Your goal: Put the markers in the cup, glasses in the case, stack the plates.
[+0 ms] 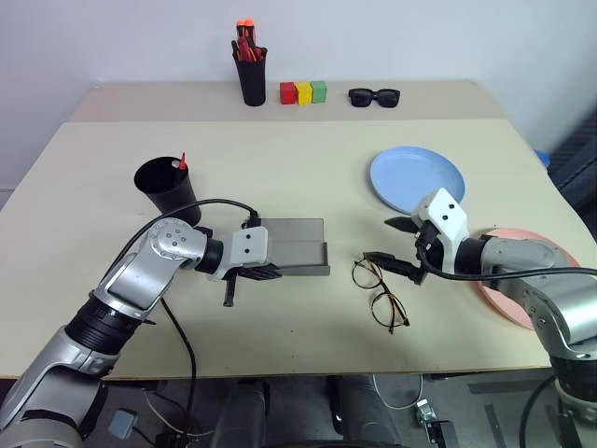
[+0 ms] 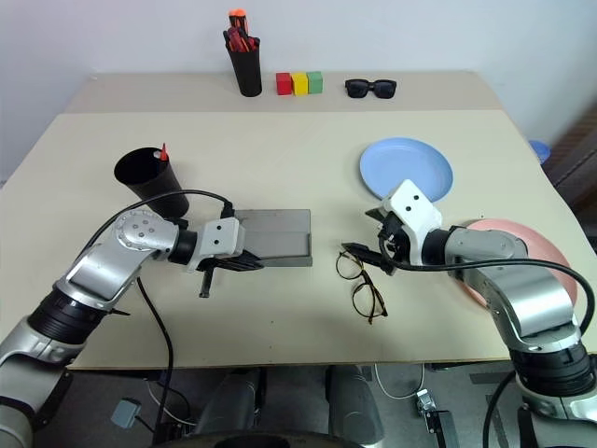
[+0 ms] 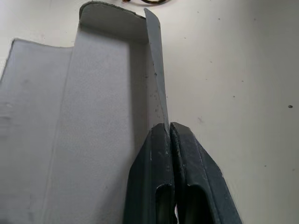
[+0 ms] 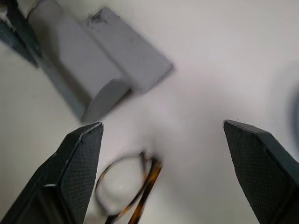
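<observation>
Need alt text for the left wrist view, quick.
The left gripper is shut on the thin front wall of the open grey glasses case, which lies on the beige table. A bit of the glasses shows beyond the case.

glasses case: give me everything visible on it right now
The case is a grey rectangular box with a felt-like finish, lying open and flat on the table near its front middle, its lid folded back flat beside the tray. Nothing shows in the tray. Its thin front wall stands upright, and the left gripper is shut on that wall, pinching it at the case's left end. The glasses lie apart on the table to its right, not touching it. The cup stands behind its left end.
</observation>
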You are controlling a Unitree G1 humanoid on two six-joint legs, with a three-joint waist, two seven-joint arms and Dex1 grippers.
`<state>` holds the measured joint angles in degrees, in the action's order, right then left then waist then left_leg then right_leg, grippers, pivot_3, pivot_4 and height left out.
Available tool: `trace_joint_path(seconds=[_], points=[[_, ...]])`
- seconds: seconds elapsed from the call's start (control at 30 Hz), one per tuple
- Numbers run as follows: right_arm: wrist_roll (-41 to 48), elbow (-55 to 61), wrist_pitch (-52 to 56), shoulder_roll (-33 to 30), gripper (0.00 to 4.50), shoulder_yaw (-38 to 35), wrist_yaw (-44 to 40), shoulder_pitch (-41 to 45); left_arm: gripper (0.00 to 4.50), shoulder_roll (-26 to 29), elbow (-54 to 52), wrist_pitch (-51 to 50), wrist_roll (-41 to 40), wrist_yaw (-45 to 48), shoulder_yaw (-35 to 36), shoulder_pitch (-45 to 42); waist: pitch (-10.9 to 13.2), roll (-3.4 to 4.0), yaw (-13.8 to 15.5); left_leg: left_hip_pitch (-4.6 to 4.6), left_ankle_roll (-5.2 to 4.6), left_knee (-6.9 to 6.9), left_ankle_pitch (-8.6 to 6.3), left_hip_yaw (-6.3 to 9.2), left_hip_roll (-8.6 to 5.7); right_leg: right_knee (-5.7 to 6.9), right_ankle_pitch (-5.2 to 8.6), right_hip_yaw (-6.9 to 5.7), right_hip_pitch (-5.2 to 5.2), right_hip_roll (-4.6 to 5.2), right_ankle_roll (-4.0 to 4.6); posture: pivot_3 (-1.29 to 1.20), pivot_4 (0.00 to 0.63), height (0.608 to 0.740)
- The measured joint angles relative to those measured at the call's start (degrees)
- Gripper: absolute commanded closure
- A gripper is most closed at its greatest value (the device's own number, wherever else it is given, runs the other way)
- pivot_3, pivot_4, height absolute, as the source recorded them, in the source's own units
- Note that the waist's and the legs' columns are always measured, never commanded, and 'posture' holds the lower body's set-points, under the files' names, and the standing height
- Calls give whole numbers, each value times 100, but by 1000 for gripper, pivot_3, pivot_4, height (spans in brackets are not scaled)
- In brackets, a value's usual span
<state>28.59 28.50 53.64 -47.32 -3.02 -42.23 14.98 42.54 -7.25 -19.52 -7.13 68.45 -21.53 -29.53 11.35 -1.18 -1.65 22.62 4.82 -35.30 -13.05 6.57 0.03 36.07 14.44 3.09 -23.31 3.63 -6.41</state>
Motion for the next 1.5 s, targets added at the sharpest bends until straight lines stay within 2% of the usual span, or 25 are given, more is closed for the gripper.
trace_joint_path(seconds=[0.03, 0.07, 0.23, 0.6, 0.7, 0.9, 0.93, 1.1, 1.2, 1.27, 1.4, 1.5], points=[[50, 29, 142, -47, 316, -22, 13, -72, 2645, -14, 4, -3, 28, -36, 0, 37, 0, 0, 13, 0, 0, 2, 0, 1, 0, 1, 0, -1, -2, -1, -1, 0, 150, 740], [126, 62, 291, -60, 316, -84, 36, -143, 2224, -69, 7, -6, 36, -121, 23, 51, 0, 0, 39, 0, -2, 4, -1, 1, 1, 3, -1, -1, -5, -2, -3, 0, 150, 740], [575, 319, 978, 42, 316, -524, 273, -354, 2224, -443, -5, -147, -175, -538, 443, 54, -1, -1, 54, 0, -3, 3, -2, 1, 1, 3, -11, -1, -5, -3, -21, 0, 150, 740], [934, 595, 1740, 512, 316, -571, 969, -682, 2224, -124, -991, -399, -464, -1213, 1517, 971, -1, 0, 64, -1, -3, 4, -2, 0, 1, 3, -3, -1, -4, -2, -7, 0, 150, 740], [891, 456, 1823, 525, 1128, -452, 1090, -677, 2155, -83, -1250, -540, -613, -1297, 1710, 1174, -1, 0, 63, -2, -3, 3, -2, 0, 1, 2, -2, 0, -3, -1, -4, 0, 150, 740], [893, 373, 1865, 459, 4265, -422, 1077, -652, 2155, -42, -1318, -653, -688, -1618, 1897, 1397, -2, 0, 61, -2, -3, 4, -2, 0, 1, 2, -2, -1, -3, -2, -4, 0, 150, 740], [992, 430, 1853, 439, 4442, -430, 1005, -621, 2155, -22, -1313, -656, -682, -1663, 1921, 1446, -2, 0, 53, -6, -3, 4, -2, 0, 1, 2, -2, 0, -1, -3, -4, 0, 150, 740], [923, 691, 1602, 7, 4442, -265, 872, -471, 2155, -98, -1357, -910, -842, -2060, 2401, 1802, -2, -1, 44, -7, -3, 1, -2, -3, 1, 0, -1, 0, 1, 0, -2, 0, 150, 740], [793, 890, 1113, -148, 4442, -23, 645, 92, 2155, -176, -1448, -1038, -943, -2305, 2736, 2211, -1, 1, 12, -12, -3, 6, -2, -4, 8, 3, -1, -2, -3, -6, -3, 0, 150, 740], [709, 906, 769, -108, 4442, 300, 464, 756, 2155, -237, -1550, -1075, -1003, -2420, 2934, 2548, -1, 2, -35, -12, -3, 8, -2, -3, 9, 3, -2, -3, -3, -6, -2, 0, 150, 740], [-64, 236, -258, 397, 4442, 1613, 42, 2029, 2155, -440, -1608, -1071, -1181, -2591, 3244, 2961, -3, -1, -93, -15, -3, 7, -2, -4, 9, 2, -3, -4, -2, -5, 0, 0, 150, 740], [-666, -977, -1079, 926, 4442, 2563, -552, 2701, 2155, -426, -1637, -1097, -1270, -2640, 3431, 3104, -3, -1, -88, -11, -3, 6, -2, -4, 9, 2, -4, -4, -2, -4, 0, 0, 150, 740]])
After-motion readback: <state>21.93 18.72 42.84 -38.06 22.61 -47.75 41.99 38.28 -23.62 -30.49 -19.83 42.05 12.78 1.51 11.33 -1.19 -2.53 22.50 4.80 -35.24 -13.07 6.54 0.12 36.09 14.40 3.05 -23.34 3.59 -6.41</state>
